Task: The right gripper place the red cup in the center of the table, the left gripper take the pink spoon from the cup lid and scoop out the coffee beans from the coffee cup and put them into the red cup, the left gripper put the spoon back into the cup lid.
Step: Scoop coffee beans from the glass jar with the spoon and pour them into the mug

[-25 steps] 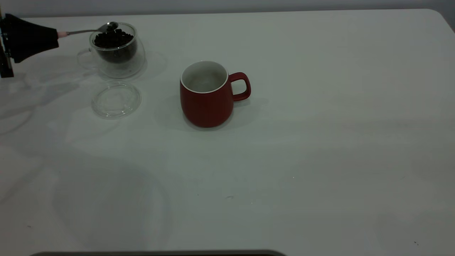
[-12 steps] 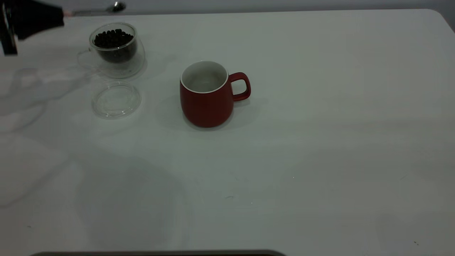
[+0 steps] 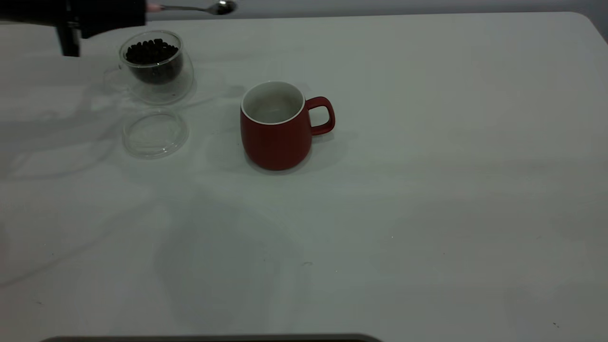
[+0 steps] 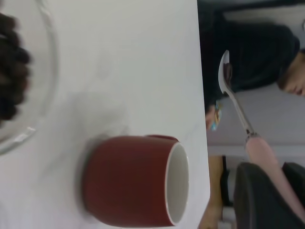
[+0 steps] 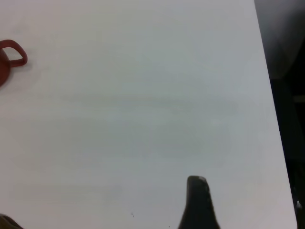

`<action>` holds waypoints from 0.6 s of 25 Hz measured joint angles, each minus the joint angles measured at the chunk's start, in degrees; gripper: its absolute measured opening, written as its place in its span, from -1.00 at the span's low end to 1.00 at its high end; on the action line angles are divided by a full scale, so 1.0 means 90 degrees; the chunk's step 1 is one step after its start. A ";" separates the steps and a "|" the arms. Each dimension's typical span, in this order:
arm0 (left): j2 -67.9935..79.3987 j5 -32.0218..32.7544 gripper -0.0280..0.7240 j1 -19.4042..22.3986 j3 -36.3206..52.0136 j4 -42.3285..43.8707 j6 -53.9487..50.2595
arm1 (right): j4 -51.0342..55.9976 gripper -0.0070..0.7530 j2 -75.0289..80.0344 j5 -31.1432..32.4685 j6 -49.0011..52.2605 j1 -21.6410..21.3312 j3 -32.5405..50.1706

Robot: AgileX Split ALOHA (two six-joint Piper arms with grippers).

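From outside, the white tabletop [image 3: 427, 142] fills nearly the whole view, with a few dark specks near its close edge, a rounded far corner at the right and a grey wall behind. The red cup [image 3: 275, 126] stands upright about mid-table, handle toward the right arm's side, its white inside looking empty. Toward the left arm's side the glass cup [image 3: 154, 66] holds a heap of beans [image 3: 152, 51], and the clear lid [image 3: 155, 132] lies flat just in front of it, apart from it. The left tool [image 3: 107, 14] reaches in level at the top left, above the glass cup, closed on the pink end of the spoon [image 3: 199, 8], whose bowl points toward the red cup's side and hangs over the far table edge. In the left wrist view, the spoon [image 4: 238, 109] juts from the dark left tool [image 4: 267, 200], which clamps the pink handle; a small dark lump sits in its bowl. The red cup [image 4: 133, 183] and the tabletop [image 4: 124, 62] lie beyond, the glass cup [image 4: 28, 81] at the frame edge, and past the table edge sits a person in dark clothes [image 4: 257, 57]. In the right wrist view, the right tool [image 5: 199, 205] shows two dark fingers over bare tabletop [image 5: 143, 119], well away from the red cup's handle [image 5: 13, 53]; whether it is parted or closed I cannot tell.
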 joint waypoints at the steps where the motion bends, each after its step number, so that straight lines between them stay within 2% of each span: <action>1: 0.0000 0.0000 -0.61 -0.0070 0.0000 0.0030 0.0000 | 0.0000 0.57 0.0000 0.0000 0.0000 0.0000 0.0000; 9: -0.0002 0.0021 -0.61 -0.0403 0.0013 0.0566 0.0000 | 0.0000 0.57 0.0000 0.0000 0.0000 0.0000 0.0000; 15: -0.0002 0.0021 -0.61 -0.0440 0.0019 0.1014 0.0000 | 0.0000 0.57 0.0000 0.0000 0.0000 0.0000 0.0000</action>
